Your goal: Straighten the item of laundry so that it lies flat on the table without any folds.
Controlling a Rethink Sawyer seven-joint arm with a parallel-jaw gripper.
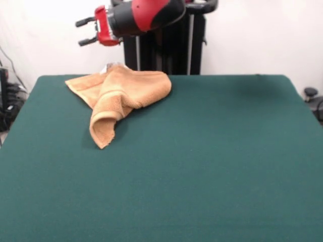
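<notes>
Towel point(123, 93), orange-tan terry cloth, lies crumpled on the dark green table point(202, 166), close to the table's far edge and toward the left side of the front view. It is not flat: the cloth is bunched and folded over itself, with one corner spread out to the left along the far edge, a rounded folded lump on its right, and a narrow flap hanging toward the camera that ends in a point. A paler woven band crosses that flap near its end. Something small and whitish peeks out just behind the towel's top fold; what it is cannot be told.

Above the towel and clear of it, the red and black arm point(146, 12) reaches sideways to the left. Its gripper point(86, 32) points left, just short of the towel's left corner and well above the table, with two dark fingers point(85, 22) spread apart, one over the other, and nothing between them.
</notes>
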